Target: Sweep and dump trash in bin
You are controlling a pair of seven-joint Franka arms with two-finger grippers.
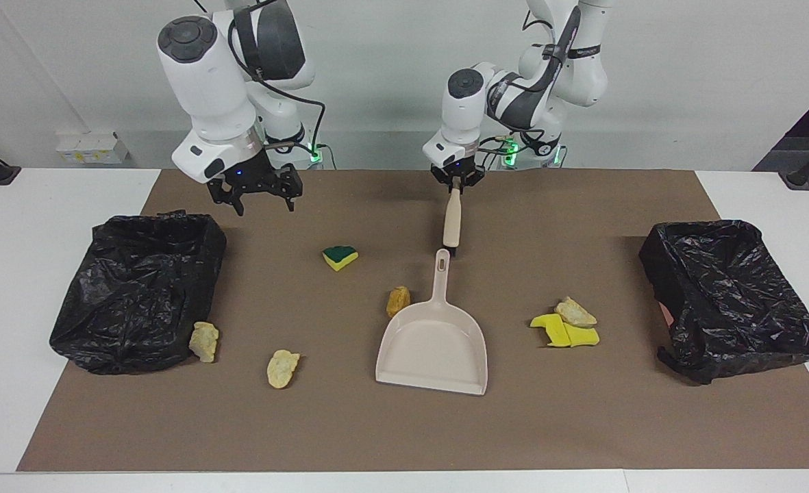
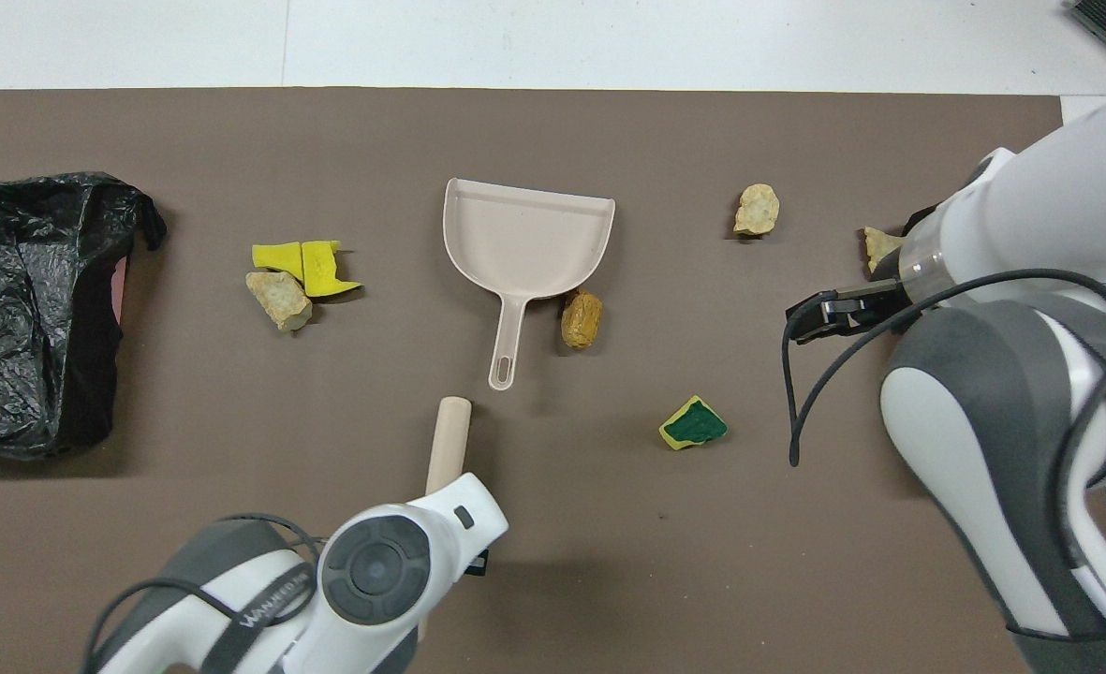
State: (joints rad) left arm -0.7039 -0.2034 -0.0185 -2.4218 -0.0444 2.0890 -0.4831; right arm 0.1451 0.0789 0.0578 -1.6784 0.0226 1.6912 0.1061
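Note:
My left gripper (image 1: 456, 183) is shut on the handle of the beige brush (image 1: 452, 220). The brush hangs slanted, its handle end beside the tip of the beige dustpan's (image 1: 433, 339) handle. In the overhead view the brush (image 2: 448, 438) sticks out from under the left wrist. Trash lies scattered on the mat: a yellow-and-green sponge wedge (image 1: 340, 257), an orange-brown chunk (image 1: 398, 300) beside the dustpan, two tan chunks (image 1: 205, 341) (image 1: 282, 368), and yellow sponge pieces (image 1: 563, 333) with a tan chunk (image 1: 575, 312). My right gripper (image 1: 264, 203) hangs open and empty over the mat.
Two bins lined with black bags stand at the ends of the brown mat (image 1: 582, 424). One (image 1: 140, 287) is at the right arm's end, the other (image 1: 729, 294) at the left arm's end. In the overhead view the right arm covers most of its bin.

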